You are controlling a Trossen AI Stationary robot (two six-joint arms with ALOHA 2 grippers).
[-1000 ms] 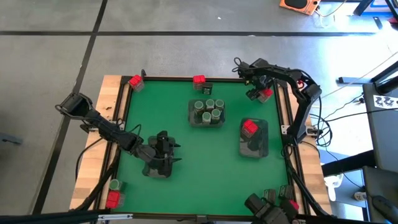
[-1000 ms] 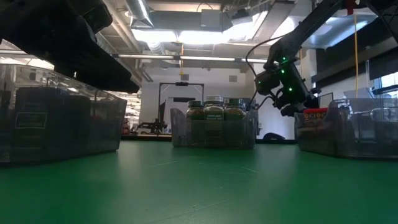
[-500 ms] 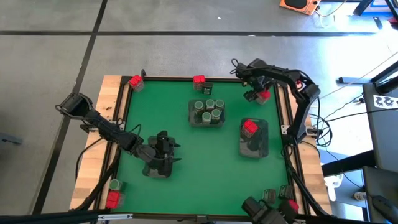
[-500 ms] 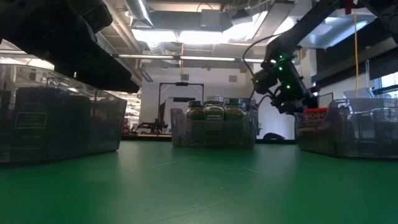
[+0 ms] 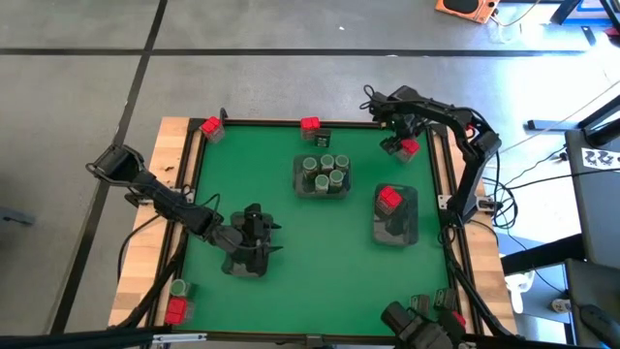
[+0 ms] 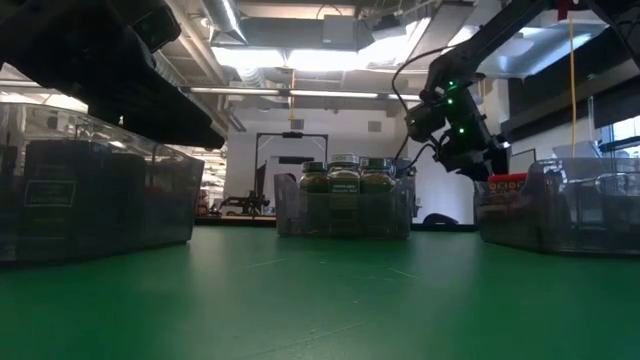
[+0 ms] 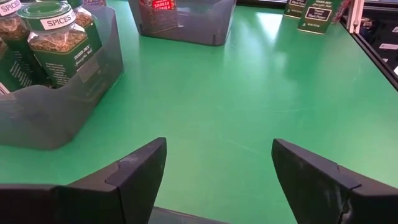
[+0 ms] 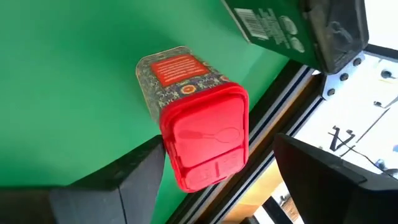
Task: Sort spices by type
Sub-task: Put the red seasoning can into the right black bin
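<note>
- Right gripper point(image 5: 400, 139) has shifted slightly, jaws wide over the red-lidded tin point(image 8: 198, 127) by the surface's edge, not yet gripped.
- Left gripper point(image 5: 254, 233) waits, jaws wide, empty.

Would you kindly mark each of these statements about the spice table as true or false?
1. The right gripper hangs open over a red-lidded spice container near the table's edge. True.
2. The tray in the middle holds round jars. True.
3. The left gripper is shut on a jar. False: it is open and holds nothing, over green table.
4. The tray on the right side holds only round jars. False: a red-topped container shows in it.
</note>
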